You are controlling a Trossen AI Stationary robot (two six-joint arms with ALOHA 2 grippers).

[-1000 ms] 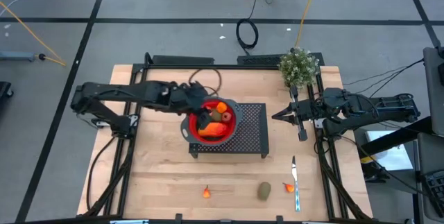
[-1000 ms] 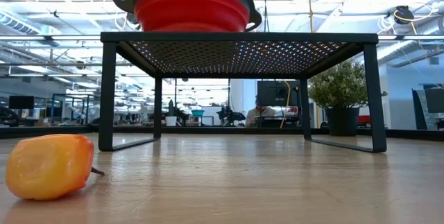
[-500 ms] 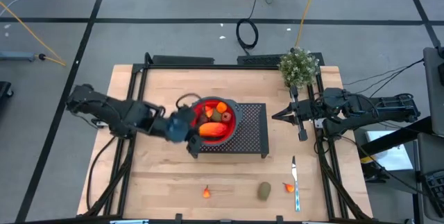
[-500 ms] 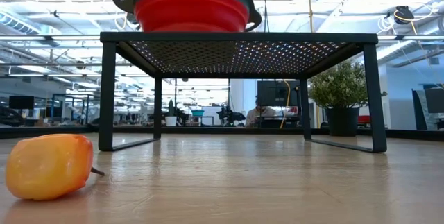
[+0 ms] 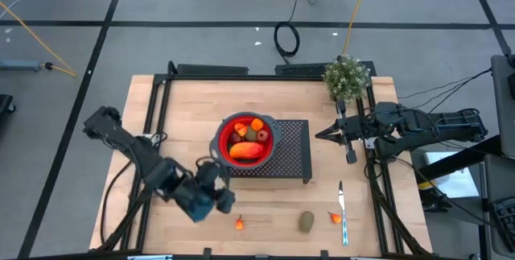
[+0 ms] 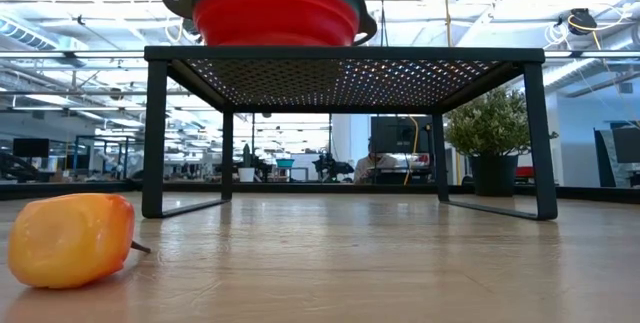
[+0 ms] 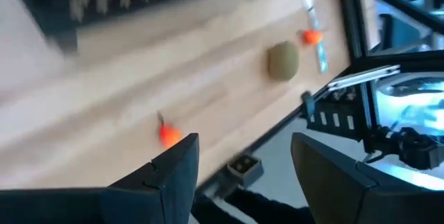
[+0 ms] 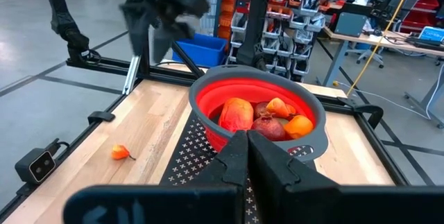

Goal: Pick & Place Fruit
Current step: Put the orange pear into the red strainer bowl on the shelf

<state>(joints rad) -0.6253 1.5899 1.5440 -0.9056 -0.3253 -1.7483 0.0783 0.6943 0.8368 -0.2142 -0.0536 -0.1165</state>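
Observation:
A red bowl (image 5: 245,139) stands on a black mesh rack (image 5: 290,159). It holds the long orange piece (image 5: 246,150), a dark red round one (image 8: 270,127), a brownish-green oval and a small orange piece. On the table near its near edge lie a tiny orange bit (image 5: 240,224), a brownish-green oval (image 5: 306,222) and an orange-red bit (image 5: 335,217). My left gripper (image 5: 224,204) hovers open and empty just left of the tiny orange bit (image 7: 168,135). My right gripper (image 5: 322,135) waits shut at the rack's right side, pointing at the bowl (image 8: 257,106).
A silver utensil with a light-blue handle (image 5: 342,212) lies beside the orange-red bit. A bushy potted plant (image 5: 346,77) stands at the far right corner. The rack's legs (image 6: 155,133) stand on the wood. Bare wood lies left of the rack and along the near edge.
My left arm has swung away from over the red bowl, first left of the rack, then toward the table's near edge, ending beside the tiny orange bit. The bowl, its fruit and the pieces on the table have stayed put.

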